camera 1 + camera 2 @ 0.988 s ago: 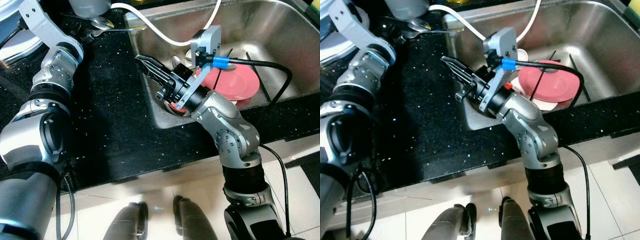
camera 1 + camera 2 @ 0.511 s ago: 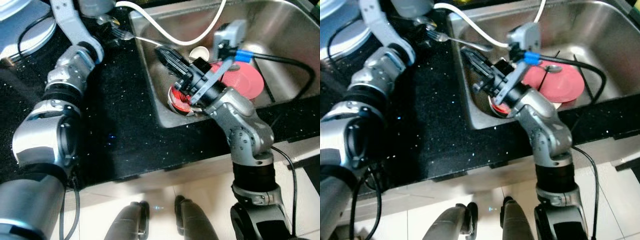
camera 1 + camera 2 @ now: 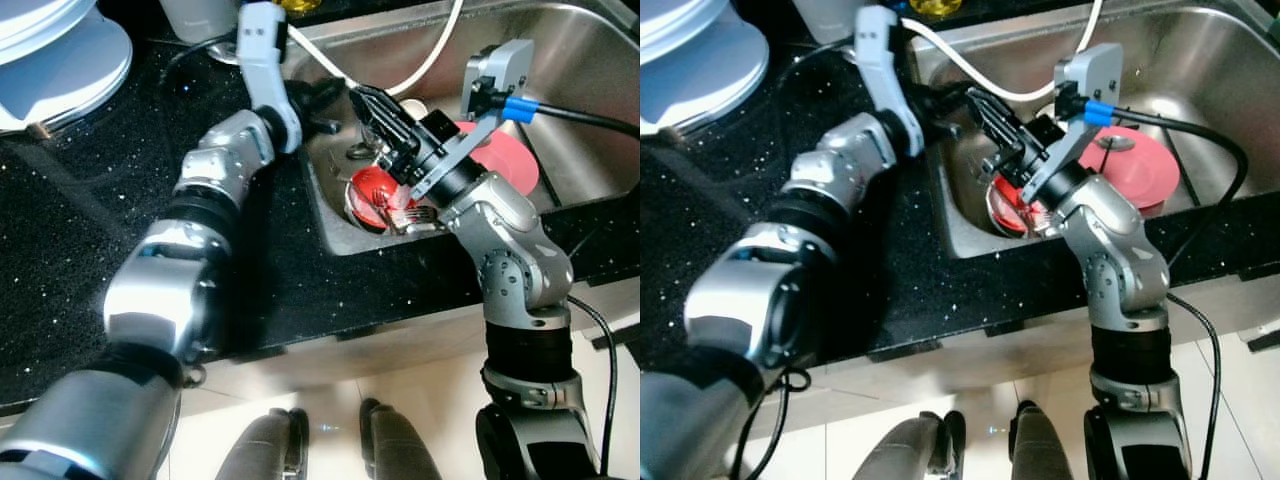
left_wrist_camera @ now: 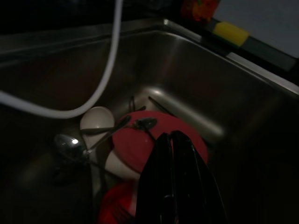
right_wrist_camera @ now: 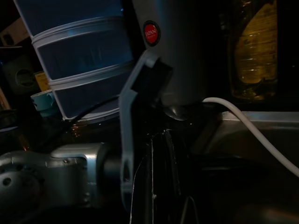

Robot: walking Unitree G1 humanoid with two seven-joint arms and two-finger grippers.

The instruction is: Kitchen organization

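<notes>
A red plate [image 3: 512,152] lies in the steel sink [image 3: 570,60] with a dark spoon on it. A red bowl [image 3: 370,192] sits at the sink's near left corner, a silver utensil [image 3: 414,215] resting on its rim. A white cup [image 4: 95,121] and a shiny spoon [image 4: 69,145] lie beside the plate. My left gripper [image 3: 322,100] reaches over the sink's left rim, shut and holding nothing, its fingers [image 4: 161,186] aimed at the plate. My right gripper [image 3: 362,98] hovers above the red bowl, shut, pointing at the left wrist.
A white hose [image 3: 425,62] loops across the sink. Black counter [image 3: 90,190] spreads to the left, with stacked white and blue storage boxes at its far corner. A yellow sponge [image 4: 230,31] sits behind the sink. A yellow soap bottle [image 5: 252,46] stands beside the tap.
My left arm has swung right from the counter to the sink's left rim. The right gripper has lifted a little above the red bowl. The camera has shifted too.
</notes>
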